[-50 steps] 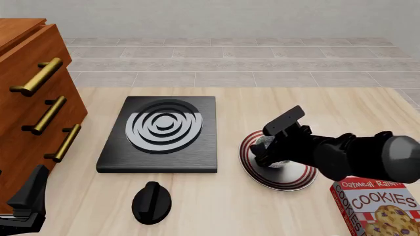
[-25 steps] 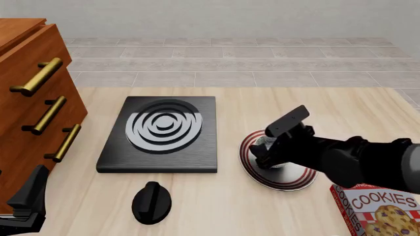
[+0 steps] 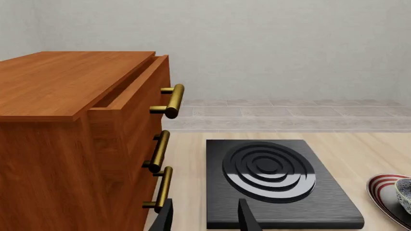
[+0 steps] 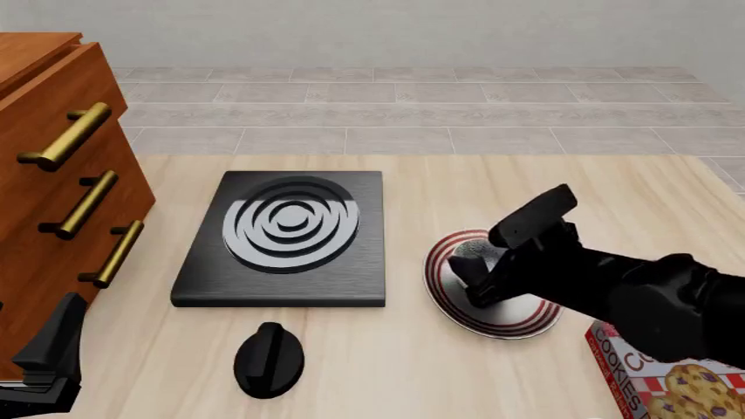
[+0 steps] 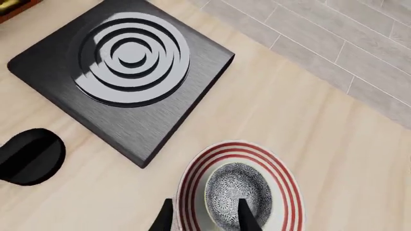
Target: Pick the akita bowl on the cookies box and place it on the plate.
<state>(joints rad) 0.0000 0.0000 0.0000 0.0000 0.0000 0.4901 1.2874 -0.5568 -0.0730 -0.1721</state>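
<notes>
The akita bowl (image 5: 236, 193), speckled black and white inside, sits upright in the middle of the red-ringed plate (image 5: 190, 179). My right gripper (image 5: 204, 219) hovers open just above it; one finger crosses the bowl's rim and the other lies outside the plate's edge. From the front, the bowl (image 4: 472, 251) shows on the plate (image 4: 522, 326) just beyond the right gripper (image 4: 475, 281). The cookies box (image 4: 673, 381) lies at the near right corner, nothing on it. My left gripper (image 4: 47, 353) stays open at the near left; its fingers (image 3: 247, 217) hold nothing.
A black stove (image 4: 285, 236) with silver rings lies left of the plate, with a black knob (image 4: 268, 358) in front of it. The wooden cabinet (image 4: 58, 175) with brass handles fills the left side, its top drawer slightly open. The right arm reaches over the box.
The right gripper has shifted slightly toward the right, still over the bowl. The bowl stays on the plate. The left arm is unmoved.
</notes>
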